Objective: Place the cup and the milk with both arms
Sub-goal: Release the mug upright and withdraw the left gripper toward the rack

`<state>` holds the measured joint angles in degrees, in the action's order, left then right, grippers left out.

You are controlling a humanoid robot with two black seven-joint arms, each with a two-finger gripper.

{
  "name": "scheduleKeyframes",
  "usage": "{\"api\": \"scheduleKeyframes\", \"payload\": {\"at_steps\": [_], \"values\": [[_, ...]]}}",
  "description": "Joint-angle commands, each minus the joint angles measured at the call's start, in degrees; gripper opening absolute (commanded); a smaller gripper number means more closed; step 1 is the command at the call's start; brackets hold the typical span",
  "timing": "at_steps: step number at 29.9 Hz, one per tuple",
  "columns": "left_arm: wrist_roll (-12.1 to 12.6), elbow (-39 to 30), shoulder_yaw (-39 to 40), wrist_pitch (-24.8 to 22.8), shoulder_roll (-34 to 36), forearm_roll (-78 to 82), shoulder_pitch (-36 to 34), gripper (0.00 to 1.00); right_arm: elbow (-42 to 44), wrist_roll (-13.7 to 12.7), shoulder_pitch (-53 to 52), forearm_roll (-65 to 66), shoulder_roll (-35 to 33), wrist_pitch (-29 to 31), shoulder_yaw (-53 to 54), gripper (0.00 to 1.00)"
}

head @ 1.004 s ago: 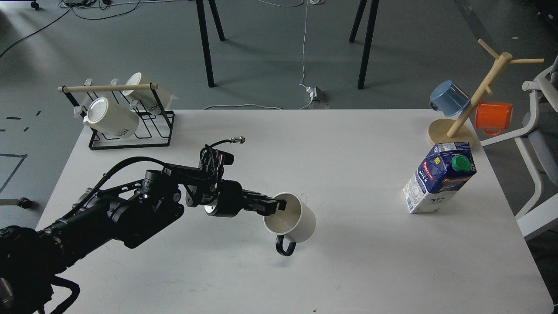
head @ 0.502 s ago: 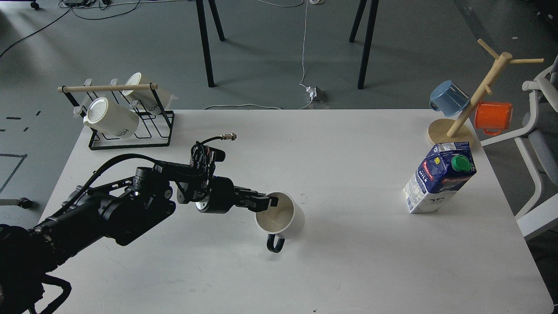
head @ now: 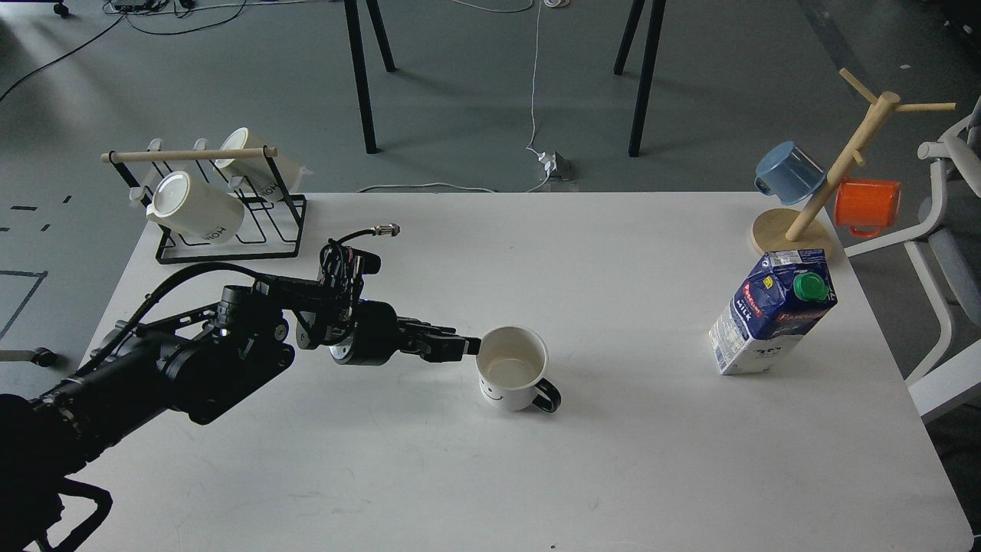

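Observation:
The cup [head: 512,377], a white mug with a black handle and a small smiley face, stands upright on the white table [head: 628,460] near its middle, handle pointing right. My left gripper [head: 469,346] is just left of the cup's rim, off the cup and empty, its fingers slightly apart. The milk [head: 770,316], a dark blue and white carton with a green cap, stands at the table's right side, far from the gripper. My right arm is out of view.
A black wire rack [head: 230,230] with cream mugs stands at the back left. A wooden mug tree [head: 835,172] with a blue mug [head: 789,172] and an orange mug [head: 866,205] stands at the back right, behind the milk. A chair [head: 946,253] is beside the right edge.
The cup was held tilted by its rim in my left gripper. It now stands upright on the table, and the gripper has let go and drawn back to the left.

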<state>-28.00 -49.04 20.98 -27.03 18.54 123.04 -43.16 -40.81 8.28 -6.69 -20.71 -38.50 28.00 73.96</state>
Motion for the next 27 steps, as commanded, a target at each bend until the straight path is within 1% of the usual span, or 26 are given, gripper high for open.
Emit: {"api": "scheduleKeyframes", "payload": {"at_steps": [1, 4, 8, 10, 14, 18, 20, 22, 25, 27], "values": [[0.0, 0.0, 2.2, 0.5, 1.8, -10.1, -0.3, 0.91, -5.7, -4.8, 1.8, -5.9, -0.1, 0.0, -1.1, 1.0], [0.0, -0.4, 4.9, -0.2, 3.9, -18.8, 0.0, 0.92, -10.6, -9.1, 7.0, -13.9, 0.0, 0.0, -1.6, 1.0], [0.0, -0.5, 7.2, -0.6, 8.8, -30.3, 2.2, 0.94, -17.8, -12.7, 12.0, -18.0, 0.0, 0.0, -3.6, 1.0], [0.0, -0.5, 7.5, -0.6, 10.8, -37.3, 3.5, 0.94, -19.6, -13.8, 14.5, -18.2, 0.0, 0.0, -3.7, 1.0], [0.0, -1.1, 7.5, -0.7, 14.7, -52.0, 5.6, 0.94, -22.8, -14.2, 18.9, -18.6, 0.4, 0.0, -3.9, 1.0], [0.0, -1.1, 7.7, -1.0, 17.7, -67.4, 7.6, 0.94, -27.5, -14.5, 21.2, -18.3, 3.1, 0.0, -6.5, 1.0], [0.0, -1.1, 8.9, -1.0, 18.2, -76.5, 8.8, 0.95, -27.5, -14.4, 21.2, -18.2, 4.1, 0.0, -7.8, 1.0], [0.0, -1.1, 11.9, -1.0, 18.4, -84.2, 10.5, 0.95, -26.9, -14.4, 21.1, -18.1, 5.8, 0.0, -8.2, 1.0], [0.0, -1.0, 16.1, -1.0, 18.3, -88.9, 13.1, 0.96, -26.9, -14.3, 21.0, -18.0, 7.5, 0.0, -8.4, 1.0], [0.0, -1.0, 16.7, -1.0, 18.1, -88.9, 14.2, 0.96, -26.9, -14.3, 20.8, -18.0, 8.0, 0.0, -8.6, 1.0]]}}
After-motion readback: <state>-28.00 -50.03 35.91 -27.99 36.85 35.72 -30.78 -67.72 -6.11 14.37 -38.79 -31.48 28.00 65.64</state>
